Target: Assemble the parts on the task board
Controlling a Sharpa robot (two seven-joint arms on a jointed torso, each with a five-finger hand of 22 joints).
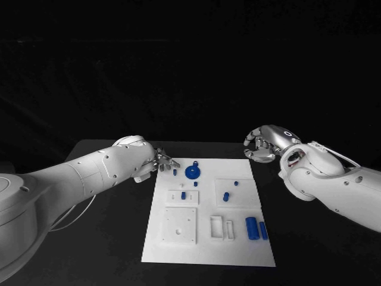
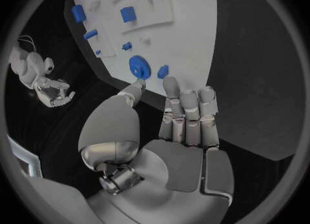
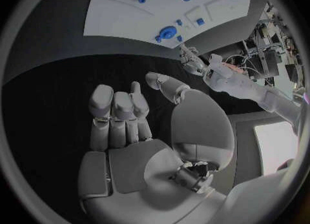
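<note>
My left hand hovers at far left corner of board, fingers half curled and side by side, thumb apart, holds nothing, touches nothing. My right hand above black table past far right corner, fingers half curled, palm bare. Board: flat white plate, matte, with raised square frames. Gear: round blue disc near left fingertips. Two blue cylinders lie near right edge.
</note>
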